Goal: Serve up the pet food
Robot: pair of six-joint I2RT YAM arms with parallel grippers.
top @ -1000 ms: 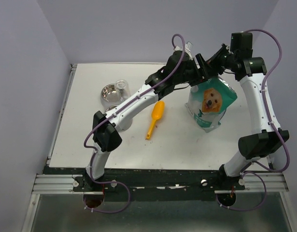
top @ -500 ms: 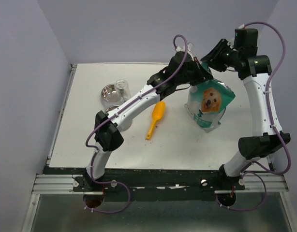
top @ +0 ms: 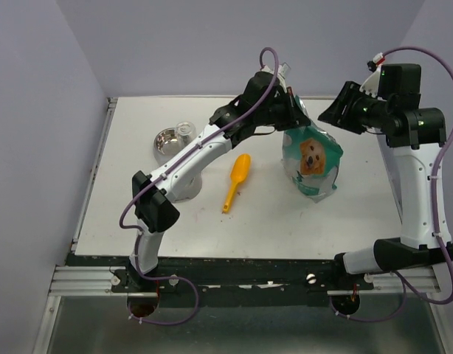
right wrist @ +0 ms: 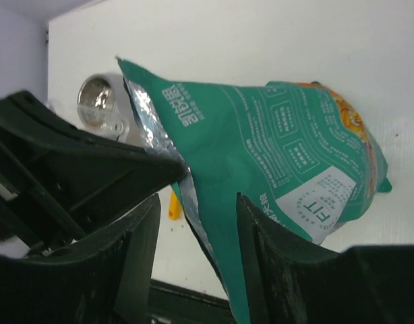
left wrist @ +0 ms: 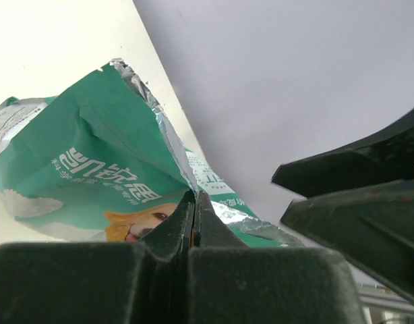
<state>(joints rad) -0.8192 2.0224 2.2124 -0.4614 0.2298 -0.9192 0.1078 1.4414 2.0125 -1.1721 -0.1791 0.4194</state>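
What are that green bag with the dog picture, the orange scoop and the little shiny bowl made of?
The bag looks like thin plastic film with a foil lining: its torn top shows crinkled silver inside. The scoop seems to be moulded plastic, evenly orange and fairly matte. The bowl appears to be polished metal, probably steel, since it reflects light like a mirror.

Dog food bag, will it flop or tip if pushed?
Likely floppy: the dog food bag crumples at its foil top where the left gripper pinches it. Its bulging base suggests bottom-heavy contents, so it may slide before tipping.
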